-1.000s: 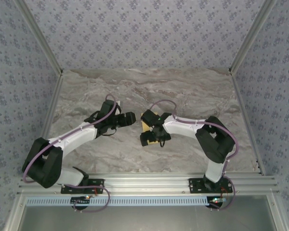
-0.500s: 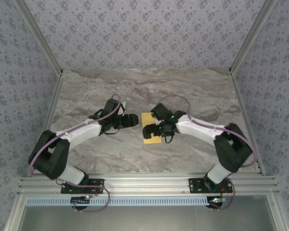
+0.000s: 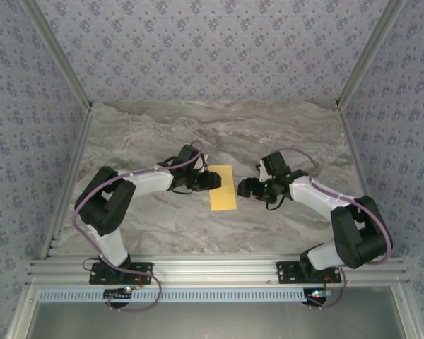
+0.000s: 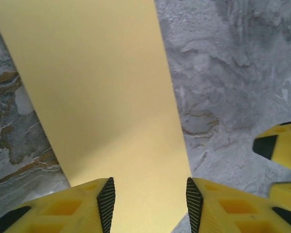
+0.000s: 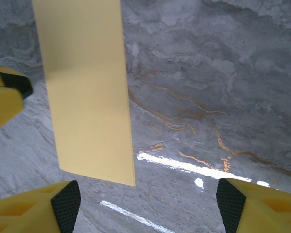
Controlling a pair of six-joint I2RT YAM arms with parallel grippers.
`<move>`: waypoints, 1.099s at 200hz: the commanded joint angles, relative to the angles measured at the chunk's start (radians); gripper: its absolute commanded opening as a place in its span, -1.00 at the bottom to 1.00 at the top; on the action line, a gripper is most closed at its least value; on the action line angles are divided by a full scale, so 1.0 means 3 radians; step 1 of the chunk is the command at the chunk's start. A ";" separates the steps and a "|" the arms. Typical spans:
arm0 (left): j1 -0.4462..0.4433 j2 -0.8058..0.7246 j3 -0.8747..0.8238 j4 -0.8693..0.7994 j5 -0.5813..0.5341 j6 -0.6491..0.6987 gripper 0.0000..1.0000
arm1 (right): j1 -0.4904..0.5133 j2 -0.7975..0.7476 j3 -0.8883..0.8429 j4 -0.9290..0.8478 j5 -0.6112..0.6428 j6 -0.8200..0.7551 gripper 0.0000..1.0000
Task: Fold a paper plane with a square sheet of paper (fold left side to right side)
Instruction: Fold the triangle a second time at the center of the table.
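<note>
a thin yellow-orange sheet of paper (image 3: 222, 188) lies flat on the grey veined marble tabletop (image 3: 148, 134). it shows as a narrow rectangle, with its long edges running away from the arm bases.

the black and yellow left gripper (image 3: 212, 181) sits at the paper's left edge, toward the far end. in the left wrist view the paper (image 4: 97, 97) stretches ahead of this gripper (image 4: 150, 206) and one end passes under the gap between its fingers. the jaws stand moderately apart with nothing clamped between them. whether the fingertips touch the paper cannot be told.

the right gripper (image 3: 244, 188) is just to the right of the paper, with a strip of bare marble between them. in the right wrist view this gripper (image 5: 148, 206) has its jaws spread wide over bare marble. the paper (image 5: 85, 92) lies left of that gap, and a yellow finger of the left gripper (image 5: 2, 99) shows beyond the paper's other long edge.
</note>
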 commanded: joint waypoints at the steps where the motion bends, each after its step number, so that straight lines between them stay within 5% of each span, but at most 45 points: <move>1: -0.0005 0.0071 0.0109 -0.0030 0.0031 -0.0007 -0.12 | -0.0029 -0.0067 -0.0033 0.0062 -0.0075 -0.0004 0.55; 124: -0.0002 0.0196 0.0035 -0.0273 -0.0082 0.0035 -0.25 | -0.0013 0.0269 0.0156 0.0154 -0.0271 0.0019 0.45; 220: -0.0001 0.0173 0.0014 -0.0238 -0.0088 0.0027 -0.29 | 0.0354 0.0544 0.0229 0.0037 -0.0443 0.0262 0.24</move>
